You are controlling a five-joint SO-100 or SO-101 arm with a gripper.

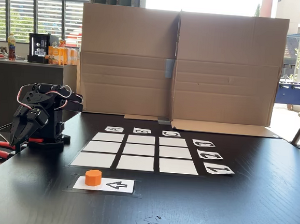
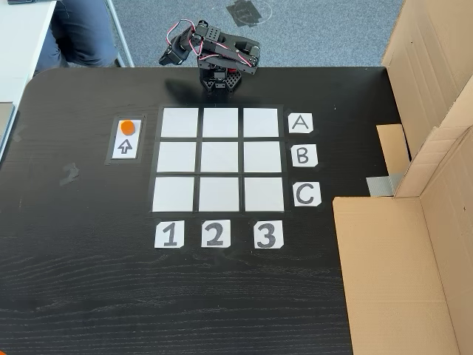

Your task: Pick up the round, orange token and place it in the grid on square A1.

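Here the arm (image 2: 214, 55) sits folded at the bench (image 2: 89, 296) edge; end effector (image 1: 17, 132) opening unclear; token (image 2: 128, 126) rests on the card (image 2: 126, 146) beside the grid (image 2: 219, 159).

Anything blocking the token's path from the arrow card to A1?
Nothing visible. The orange token sits on the white arrow card, just left of the grid in a fixed view. Square A1 is the nearest corner cell, bare, with only black table between them.
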